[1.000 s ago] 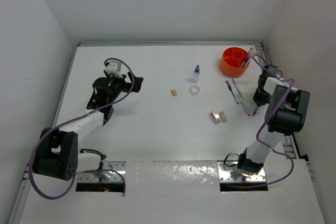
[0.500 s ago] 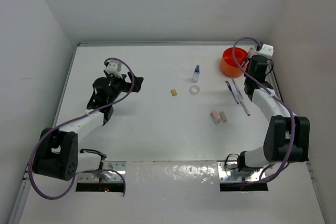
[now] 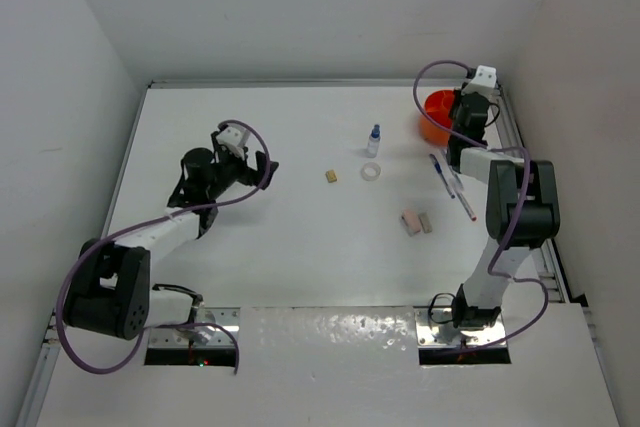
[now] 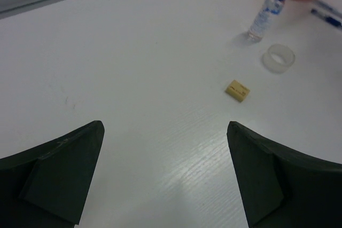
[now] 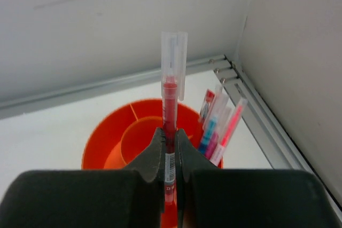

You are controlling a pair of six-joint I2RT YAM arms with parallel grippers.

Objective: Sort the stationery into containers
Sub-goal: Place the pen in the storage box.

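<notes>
Right wrist view shows the right gripper (image 5: 170,137) closed tight on a thin red pen (image 5: 170,105); the pen's long axis runs crosswise to the fingers, its clear cap end pointing up, and its lower end is hidden between the pads. Just beyond the fingertips sits the round orange tub (image 5: 101,148), dividers showing inside it; the pen's shaft crosses over its middle in this view. A cluster of pens (image 5: 219,126) stands in the tub's right-hand compartment, leaning out toward the corner with their caps up.

From the overhead camera the tub (image 3: 433,119) is in the far right corner of the white table (image 3: 300,247), with the right arm's wrist beside it; two blue pens (image 3: 443,175) and a reddish one (image 3: 465,204) lie near it on the table, their long axes running from far to near. Two erasers (image 3: 411,222) lie side by side nearer the middle.

The left gripper (image 4: 164,129) has its jaws wide apart and grips nothing; ahead of it lie a tan eraser (image 4: 238,90), a clear tape ring (image 4: 279,58) and an upright blue-capped bottle (image 4: 265,12).
</notes>
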